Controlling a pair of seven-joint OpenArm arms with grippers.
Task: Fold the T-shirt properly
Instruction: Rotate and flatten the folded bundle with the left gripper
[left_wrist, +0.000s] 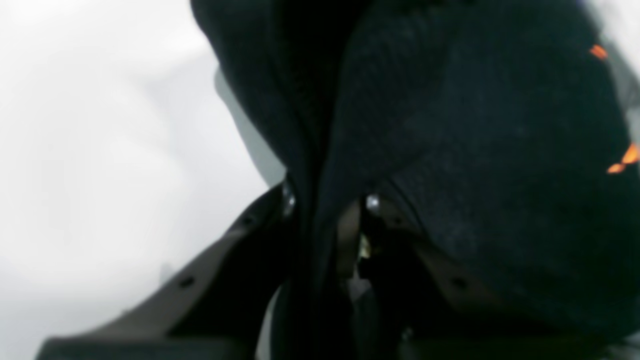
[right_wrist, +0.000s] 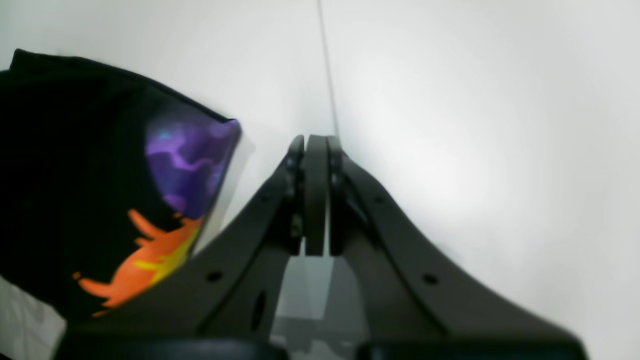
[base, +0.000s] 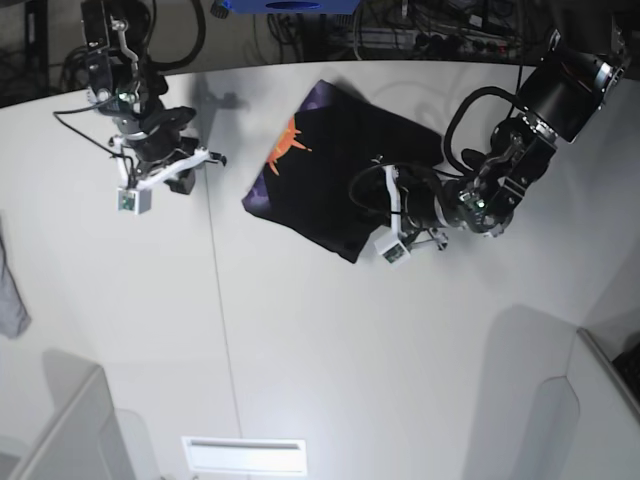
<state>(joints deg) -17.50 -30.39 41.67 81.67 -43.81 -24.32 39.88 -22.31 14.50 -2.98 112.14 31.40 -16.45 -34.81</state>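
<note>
While the left pincer (left_wrist: 327, 210) is pinching the T-shirt's (base: 335, 175) near edge, the closed, empty right pincer (right_wrist: 316, 150) is hovering well apart.

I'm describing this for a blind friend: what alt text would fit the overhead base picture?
A black T-shirt, folded into a compact shape with an orange and purple print showing, lies on a white table. The left gripper pinches its edge, while the right gripper hovers apart, fingers shut on nothing. A grey cloth peeks in at the left edge.

Black arms (base: 520, 150) with looping black cables, white wrist camera boxes (base: 392, 251)
</note>
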